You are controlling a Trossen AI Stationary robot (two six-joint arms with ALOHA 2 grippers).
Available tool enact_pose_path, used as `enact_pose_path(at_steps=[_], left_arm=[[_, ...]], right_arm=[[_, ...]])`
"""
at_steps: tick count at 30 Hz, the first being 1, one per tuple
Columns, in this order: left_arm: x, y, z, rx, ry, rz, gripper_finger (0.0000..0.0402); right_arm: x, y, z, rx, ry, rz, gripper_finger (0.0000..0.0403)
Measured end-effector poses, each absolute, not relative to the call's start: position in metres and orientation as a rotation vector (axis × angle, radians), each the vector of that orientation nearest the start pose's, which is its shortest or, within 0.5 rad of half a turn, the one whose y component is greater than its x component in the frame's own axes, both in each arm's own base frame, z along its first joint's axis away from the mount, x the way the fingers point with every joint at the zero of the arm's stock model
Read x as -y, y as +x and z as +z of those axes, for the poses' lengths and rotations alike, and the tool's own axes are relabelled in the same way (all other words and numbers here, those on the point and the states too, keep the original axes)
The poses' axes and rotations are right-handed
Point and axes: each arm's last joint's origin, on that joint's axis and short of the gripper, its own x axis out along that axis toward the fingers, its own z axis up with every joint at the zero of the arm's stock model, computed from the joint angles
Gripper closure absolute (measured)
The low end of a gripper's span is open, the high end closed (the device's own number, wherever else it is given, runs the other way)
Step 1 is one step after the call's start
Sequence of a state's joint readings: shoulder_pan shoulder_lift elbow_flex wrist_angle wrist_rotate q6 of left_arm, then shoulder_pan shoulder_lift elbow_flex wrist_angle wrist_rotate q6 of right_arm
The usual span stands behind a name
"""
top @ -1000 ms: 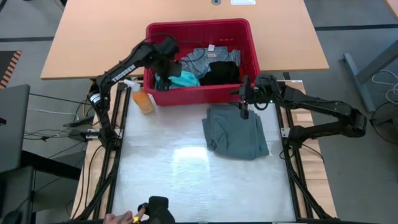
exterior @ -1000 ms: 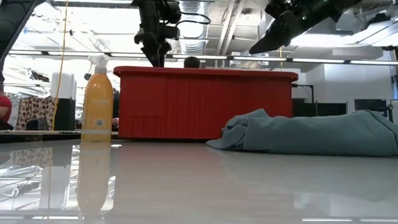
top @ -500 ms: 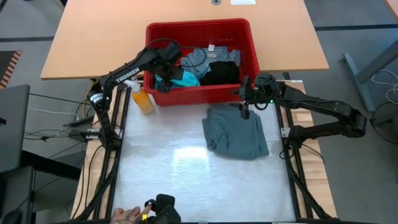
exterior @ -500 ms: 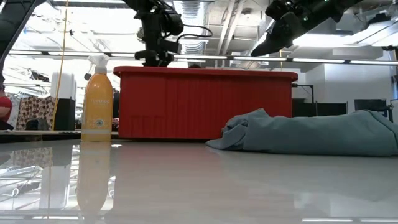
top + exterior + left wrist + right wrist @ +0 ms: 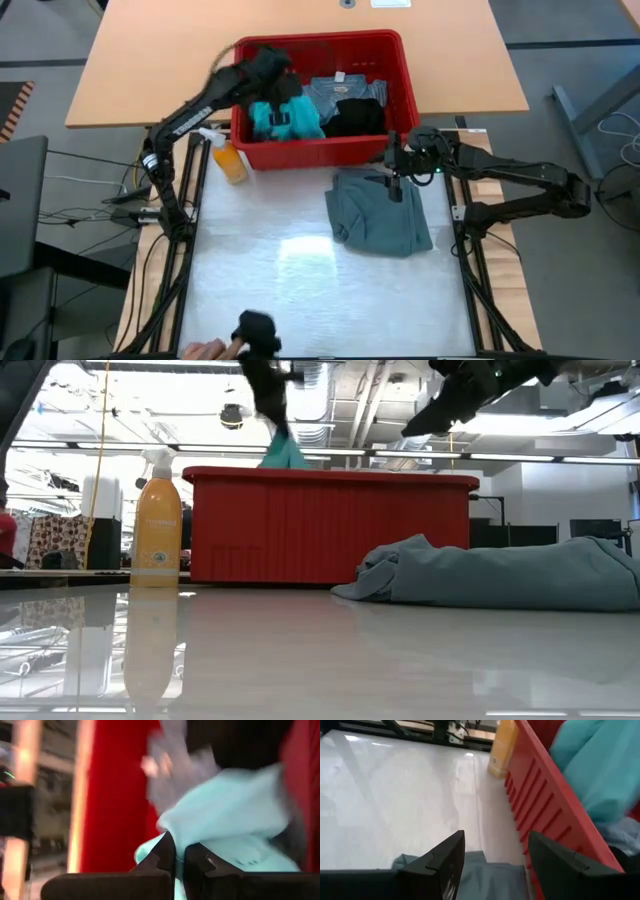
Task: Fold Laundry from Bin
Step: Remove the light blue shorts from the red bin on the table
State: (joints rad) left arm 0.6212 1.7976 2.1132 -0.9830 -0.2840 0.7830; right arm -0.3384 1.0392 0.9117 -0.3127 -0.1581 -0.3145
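left claw (image 5: 175,857) pinched shut on the bright turquoise garment (image 5: 285,117), lifted above the left half of the red bin (image 5: 400,62) so the cloth peeks over the rim in the low view (image 5: 283,453). beside it inside the bin, a mottled blue-grey garment (image 5: 335,92) toward the far wall and a black garment (image 5: 355,118) toward the near wall. just outside the bin's left near corner, an orange spray bottle (image 5: 228,158) standing upright on the surface (image 5: 290,270). right claw (image 5: 496,857) spread wide and holding nothing, hovering just in front of the bin's near wall, over the far edge of the grey-green garment (image 5: 380,210). that garment lying rumpled flat on the pale surface, right of centre, close to the bin. at the near edge of the surface, a person's hand (image 5: 205,349) beside a dark object (image 5: 255,330).
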Motion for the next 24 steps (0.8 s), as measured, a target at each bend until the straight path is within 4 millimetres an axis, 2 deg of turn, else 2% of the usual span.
enact_pose_path(at_steps=[3, 6, 8, 11, 13, 16, 20, 24], left_arm=[[-0.189, 0.281, 0.49, -0.714, 0.565, 0.549, 0.0401], [-0.151, 0.26, 0.537, -0.408, 0.476, 0.413, 0.0401], [-0.123, 0.242, 0.559, -0.205, 0.412, 0.262, 0.0401], [-0.087, 0.222, 0.576, -0.039, 0.337, 0.06, 0.0401], [-0.068, 0.213, 0.579, -0.009, 0.291, -0.001, 0.0401], [-0.045, 0.212, 0.573, -0.04, 0.268, -0.065, 0.0401], [-0.024, 0.225, 0.55, -0.153, 0.259, -0.114, 0.0401], [-0.011, 0.238, 0.518, -0.331, 0.251, -0.123, 0.0401]], right_arm=[[0.065, 0.213, 0.327, -0.421, -0.21, -0.09, 0.0163], [0.055, 0.214, 0.34, -0.375, -0.207, -0.061, 0.0163], [0.047, 0.215, 0.351, -0.34, -0.199, -0.03, 0.0163], [0.031, 0.218, 0.363, -0.29, -0.171, 0.029, 0.0163], [0.017, 0.219, 0.368, -0.259, -0.175, 0.089, 0.0163], [-0.007, 0.22, 0.37, -0.234, -0.189, 0.193, 0.0163], [-0.036, 0.219, 0.369, -0.232, -0.172, 0.319, 0.0163], [-0.061, 0.216, 0.366, -0.256, -0.133, 0.347, 0.0163]])
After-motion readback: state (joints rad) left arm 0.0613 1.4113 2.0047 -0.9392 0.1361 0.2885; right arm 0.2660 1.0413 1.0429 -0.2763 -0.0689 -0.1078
